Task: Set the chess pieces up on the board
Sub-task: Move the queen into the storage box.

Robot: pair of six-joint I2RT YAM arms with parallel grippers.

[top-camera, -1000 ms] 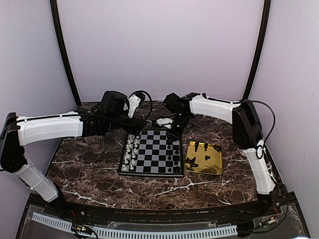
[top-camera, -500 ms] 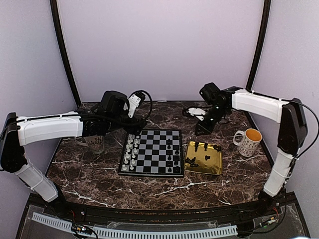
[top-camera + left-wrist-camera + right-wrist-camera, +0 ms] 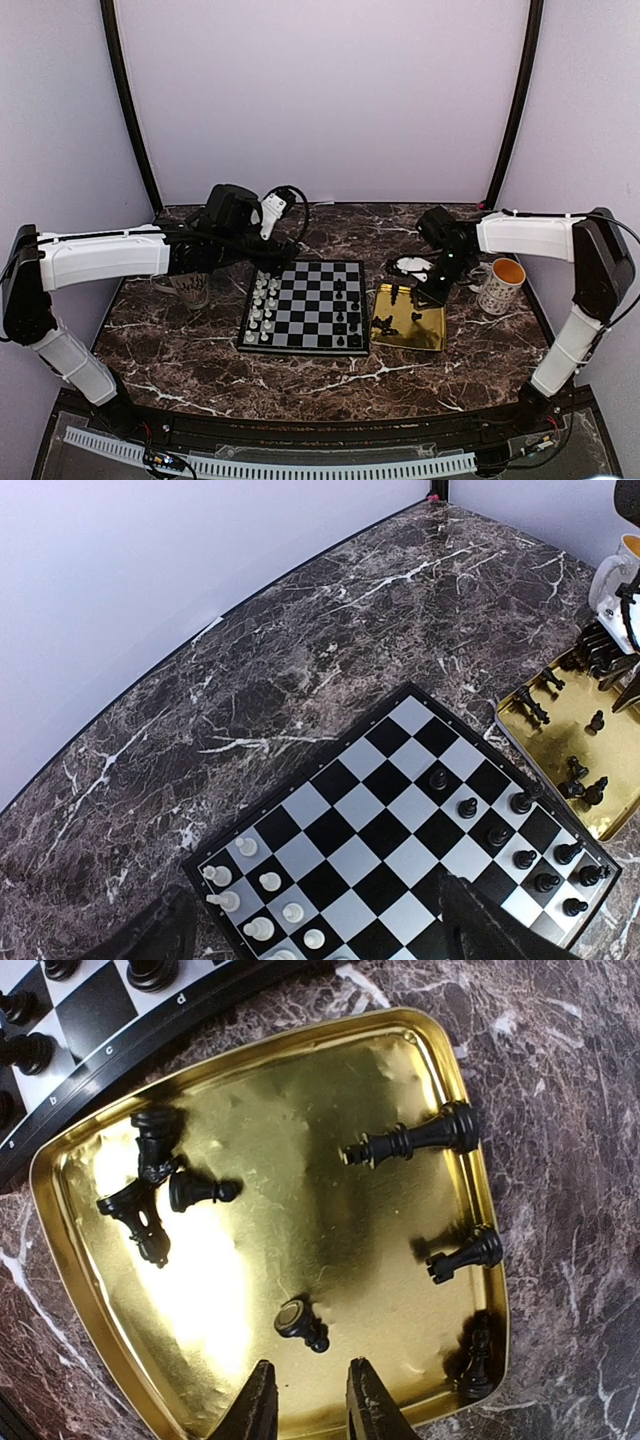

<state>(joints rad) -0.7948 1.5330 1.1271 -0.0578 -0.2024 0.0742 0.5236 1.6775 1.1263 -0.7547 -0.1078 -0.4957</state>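
the right claw (image 3: 309,1385), narrowly open and empty, is hovering over chess pieces (image 3: 410,1141) lying in the gold tray (image 3: 300,1215) at 3 o'clock of the board (image 3: 308,300); the pawn (image 3: 300,1322) is risking rolling away

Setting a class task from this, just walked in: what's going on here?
The right gripper hovers over the gold tray of loose black pieces, jaws slightly open and empty. The left gripper hangs open by the board. White pieces line its left edge; some black ones already stand on its right.
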